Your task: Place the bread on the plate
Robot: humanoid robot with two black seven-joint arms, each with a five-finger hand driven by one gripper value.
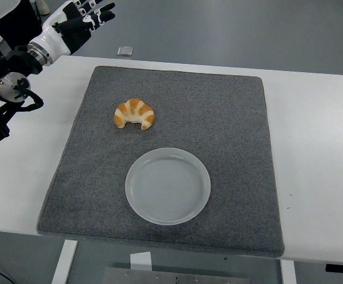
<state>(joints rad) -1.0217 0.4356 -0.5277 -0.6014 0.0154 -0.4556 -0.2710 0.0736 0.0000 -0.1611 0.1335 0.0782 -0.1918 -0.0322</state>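
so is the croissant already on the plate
No, the croissant lies on the grey mat, apart from the white plate, which holds nothing, while the left hand is raised at the far left corner.

Left arm (9, 80): black segmented casing, round silver-grey joint cap near elbow, black cable loop beside it. Wrist: white cuff with black ring. Left hand (80, 18): black fingers with white knuckle and link segments, five digits, glossy plastic finish.

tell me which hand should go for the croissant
Left, probably. The left hand is the only one in view, raised at the far left with fingers spread, and the croissant lies on the mat's left half, above the plate.
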